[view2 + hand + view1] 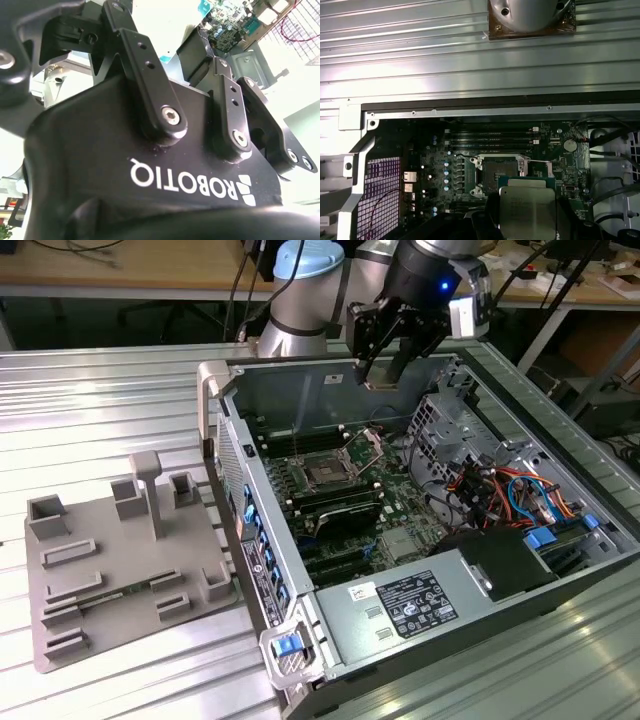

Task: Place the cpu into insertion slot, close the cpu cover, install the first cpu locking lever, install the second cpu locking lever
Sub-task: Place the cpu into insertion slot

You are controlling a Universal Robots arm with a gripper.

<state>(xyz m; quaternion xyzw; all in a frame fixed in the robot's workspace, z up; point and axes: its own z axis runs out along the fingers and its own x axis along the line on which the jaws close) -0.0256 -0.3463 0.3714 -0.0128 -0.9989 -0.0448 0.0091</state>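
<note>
Fingers (370,345) of the gripper (385,375) are drawn in on the cpu (527,210). In the first wrist view it sits pinched between them by 2 opposite edges, its dull silver top facing the camera and a thin green rim showing round it. In the exterior view the gripper hangs high over the open case (300,380), near its back wall and well apart from the board (405,505) below.

The slot (325,475) lies bare, its dark pinned centre exposed. The cover (365,448) stands tilted up just beside it, on the exterior view's right.

We judge that step 1 of 4 is in hand, with the chip carried but not yet seated. The 3 later steps look untouched, since the cover is up. As we judge it, this step calls for care more than force. The chip must come down level, with its edges square to the slot's rim, because the fine pins would not forgive a tilted or skewed landing. The raised cover also leaves little room on that side.

As for writing, white lettering (192,182) runs across the gripper body, upside down in the second wrist view. A white label (415,605) with dense dark print sits on the power supply (460,615). We leave both unread.
</note>
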